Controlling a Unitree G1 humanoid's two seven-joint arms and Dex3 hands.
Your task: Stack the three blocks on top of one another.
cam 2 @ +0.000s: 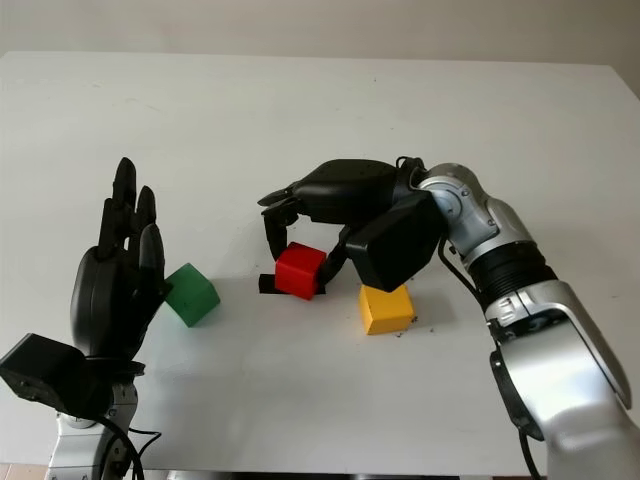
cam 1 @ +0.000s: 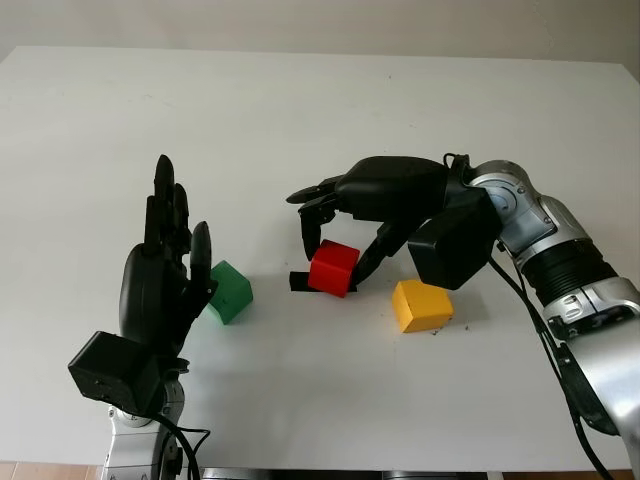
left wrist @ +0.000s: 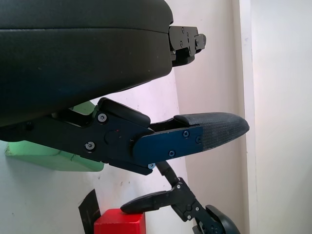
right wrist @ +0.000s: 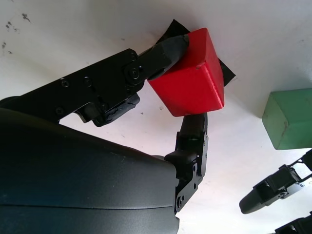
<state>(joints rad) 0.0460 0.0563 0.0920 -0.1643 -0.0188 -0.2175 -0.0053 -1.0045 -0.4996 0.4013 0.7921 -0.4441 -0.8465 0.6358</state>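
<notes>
My right hand (cam 1: 335,258) reaches in from the right and is shut on the red block (cam 1: 333,266), with fingers on its left side and the thumb on its right side. In the right wrist view the red block (right wrist: 192,73) sits tilted between the fingertips, over a black mark (cam 1: 298,282) on the table. The yellow block (cam 1: 421,305) lies on the table just right of the red one, below my right wrist. The green block (cam 1: 229,291) lies to the left, beside my open left hand (cam 1: 183,215), which stands upright with its palm toward that block.
The blocks lie on a white table (cam 1: 300,110) whose far half is bare. Its near edge runs along the bottom of the head views. A cable hangs from my right forearm (cam 1: 560,260) toward the table's right side.
</notes>
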